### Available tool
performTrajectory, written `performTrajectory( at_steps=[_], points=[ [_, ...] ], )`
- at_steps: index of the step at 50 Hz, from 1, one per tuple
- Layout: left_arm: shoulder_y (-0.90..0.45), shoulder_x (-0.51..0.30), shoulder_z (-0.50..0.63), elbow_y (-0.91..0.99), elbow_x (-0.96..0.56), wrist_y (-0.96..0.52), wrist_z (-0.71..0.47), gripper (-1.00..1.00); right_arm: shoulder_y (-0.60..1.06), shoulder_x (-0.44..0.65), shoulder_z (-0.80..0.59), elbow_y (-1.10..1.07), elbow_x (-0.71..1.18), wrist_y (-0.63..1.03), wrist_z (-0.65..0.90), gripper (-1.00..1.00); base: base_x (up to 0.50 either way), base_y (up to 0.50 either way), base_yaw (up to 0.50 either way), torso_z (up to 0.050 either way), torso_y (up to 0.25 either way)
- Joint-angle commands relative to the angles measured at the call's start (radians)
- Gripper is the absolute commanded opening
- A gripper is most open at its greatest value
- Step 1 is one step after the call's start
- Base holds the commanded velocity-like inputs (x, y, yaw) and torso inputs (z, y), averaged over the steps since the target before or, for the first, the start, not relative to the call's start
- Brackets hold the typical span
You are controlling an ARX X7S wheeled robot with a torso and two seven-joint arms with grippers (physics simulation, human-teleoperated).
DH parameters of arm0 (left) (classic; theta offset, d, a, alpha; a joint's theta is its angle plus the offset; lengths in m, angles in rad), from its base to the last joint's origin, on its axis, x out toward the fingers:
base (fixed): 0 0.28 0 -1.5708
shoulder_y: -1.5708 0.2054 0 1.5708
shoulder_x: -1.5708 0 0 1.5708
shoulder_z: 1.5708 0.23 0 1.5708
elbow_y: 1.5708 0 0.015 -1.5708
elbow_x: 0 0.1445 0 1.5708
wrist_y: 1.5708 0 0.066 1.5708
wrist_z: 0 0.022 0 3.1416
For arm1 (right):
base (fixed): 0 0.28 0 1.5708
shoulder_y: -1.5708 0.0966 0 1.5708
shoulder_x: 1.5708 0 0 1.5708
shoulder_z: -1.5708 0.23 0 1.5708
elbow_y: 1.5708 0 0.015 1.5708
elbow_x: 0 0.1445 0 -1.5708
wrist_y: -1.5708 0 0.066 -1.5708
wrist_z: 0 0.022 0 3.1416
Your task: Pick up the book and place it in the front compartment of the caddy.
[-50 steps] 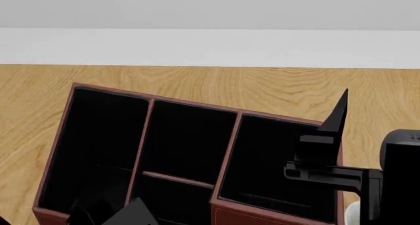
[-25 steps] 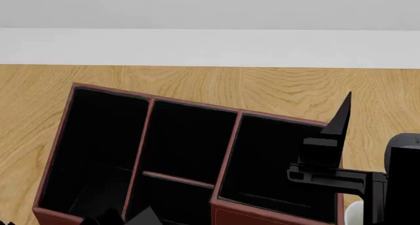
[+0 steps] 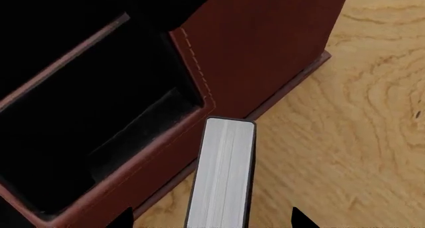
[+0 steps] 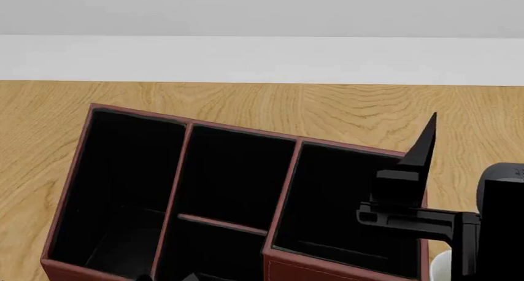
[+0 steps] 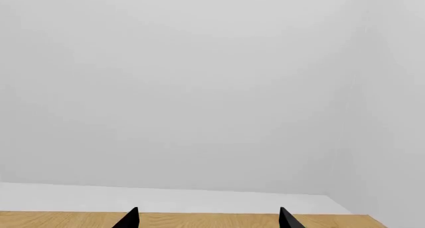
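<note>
**Left arm drops out of the head camera's sight with the book beside the caddy**

Nearest the robot, the dark shapes that stood at the bottom edge of the head view a second ago, in front of the caddy's near-left corner, have sunk almost out of sight; only a sliver is left there. The left wrist view shows why this matters: the book [image 3: 222, 175] stands page edges up, between the two tips of the left gripper [image 3: 211, 219], just outside the caddy's [image 3: 265, 49] red-brown outer wall and not yet over any compartment. The tips sit to either side of the covers with a gap showing, so I cannot tell whether they clamp it.

My reading is that the book is being carried low and must be lifted over the rim before it can go in.

Farther right, the right gripper [image 4: 413, 155] is held level, pointing ahead at the wall, barely shifted, fingers spread and holding nothing.

Beyond lies a wooden tabletop [image 4: 344, 109], then a white ledge [image 4: 262, 57] and a plain pale wall [image 5: 199, 88].
</note>
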Motion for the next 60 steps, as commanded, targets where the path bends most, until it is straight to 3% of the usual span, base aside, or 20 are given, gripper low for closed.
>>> performTrajectory(
  at_steps=[1,18,19,31,60],
  points=[
    [0.006,-0.003,0.017,-0.014,0.036,0.011,0.033,1.00,0.014,0.004,-0.006,0.004,0.010,0.001,0.006,1.00,0.00,0.00,0.00,0.000,0.000],
    [-0.001,-0.021,0.046,-0.052,0.124,0.031,0.108,1.00,0.020,0.009,-0.014,0.007,0.010,-0.004,0.005,1.00,0.00,0.00,0.00,0.000,0.000],
    [0.000,-0.022,0.048,-0.052,0.125,0.031,0.108,-1.00,0.019,0.009,-0.014,0.006,0.011,-0.005,0.006,1.00,0.00,0.00,0.00,0.000,0.000],
    [-0.016,-0.025,0.047,-0.026,0.070,0.015,0.072,-1.00,0.010,0.016,-0.009,-0.001,0.016,-0.014,0.011,1.00,0.00,0.00,0.00,0.000,0.000],
    [-0.189,-0.082,0.066,0.109,-0.307,-0.026,-0.185,-1.00,0.017,0.027,-0.009,-0.012,0.040,-0.027,0.031,1.00,0.00,0.00,0.00,0.000,0.001]
  ],
)
